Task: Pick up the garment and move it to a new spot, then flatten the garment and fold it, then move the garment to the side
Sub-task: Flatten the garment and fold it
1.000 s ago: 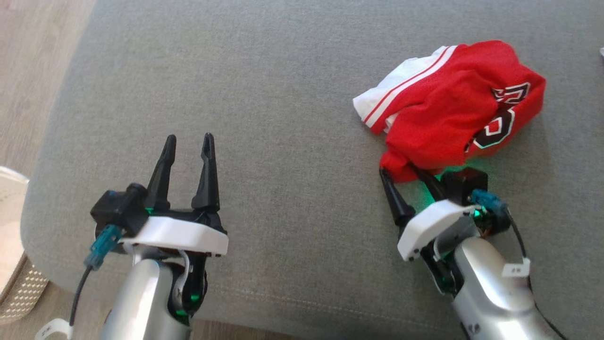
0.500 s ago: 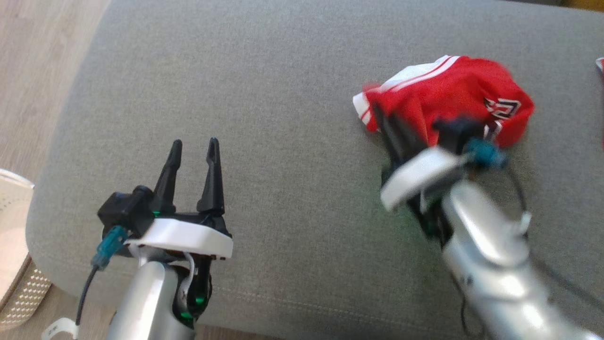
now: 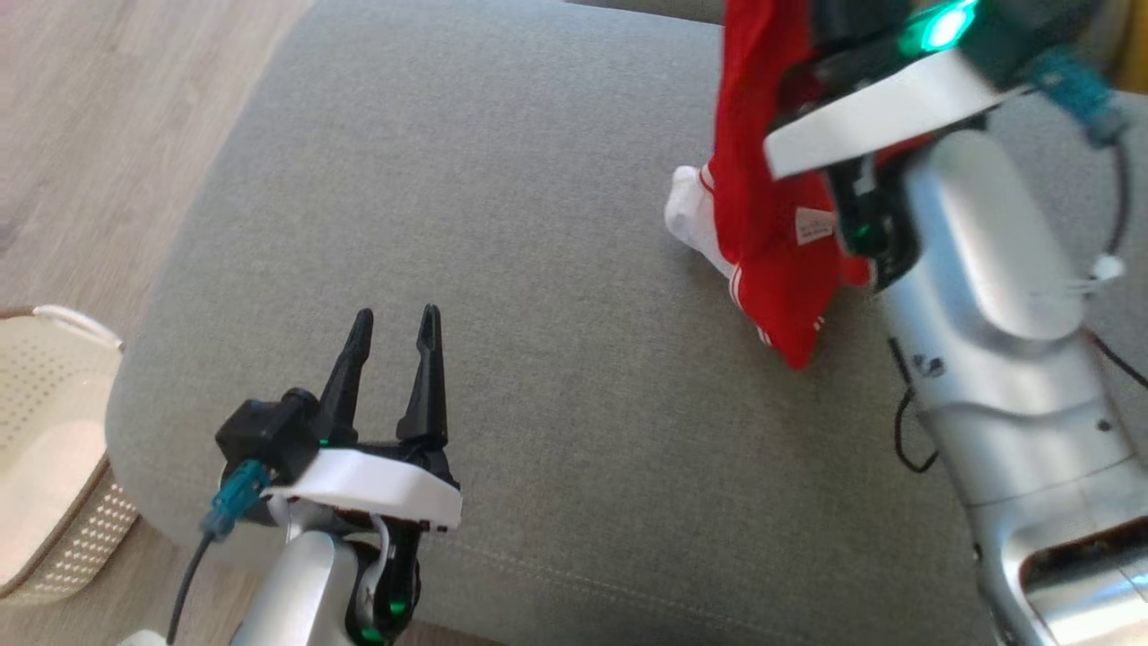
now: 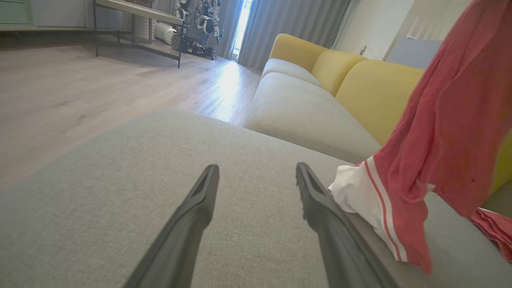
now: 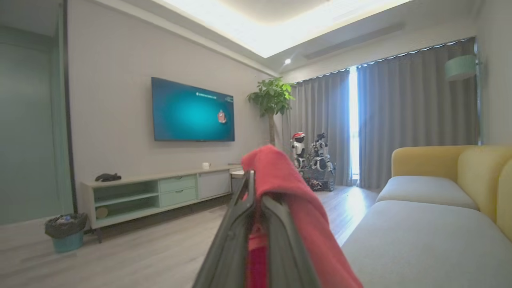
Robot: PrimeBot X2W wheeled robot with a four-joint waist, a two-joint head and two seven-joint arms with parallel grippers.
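Left hand (image 3: 395, 314): the forearm enters from the bottom edge of the head view and carries the hand low over the near part of the grey sofa seat (image 3: 538, 224). Its two dark fingers point forward, almost level with the cushion. They stand wide apart and nothing lies between them.

Right hand (image 5: 257, 186): the silver forearm (image 3: 987, 296) rises steeply from the lower right corner of the head view. The wrist sits high above the seat, with a green light lit on its white mount. The fingers point out level across the room. They are pressed together on a fold of the red garment (image 3: 762, 224), which drapes over their tips.

Garment: it hangs below the right hand in a long drop, forward and to the right of the left hand's fingers. In the left wrist view its white, red-striped lower end (image 4: 360, 196) rests on the cushion just beyond the right-side finger.

Surroundings: a pale perforated basket (image 3: 54, 431) stands on the wooden floor (image 3: 108, 108) to the left of the left hand. Beyond both hands are yellow backrests (image 4: 372, 92), and further off grey curtains (image 5: 416, 116) and a wall screen (image 5: 192, 110).
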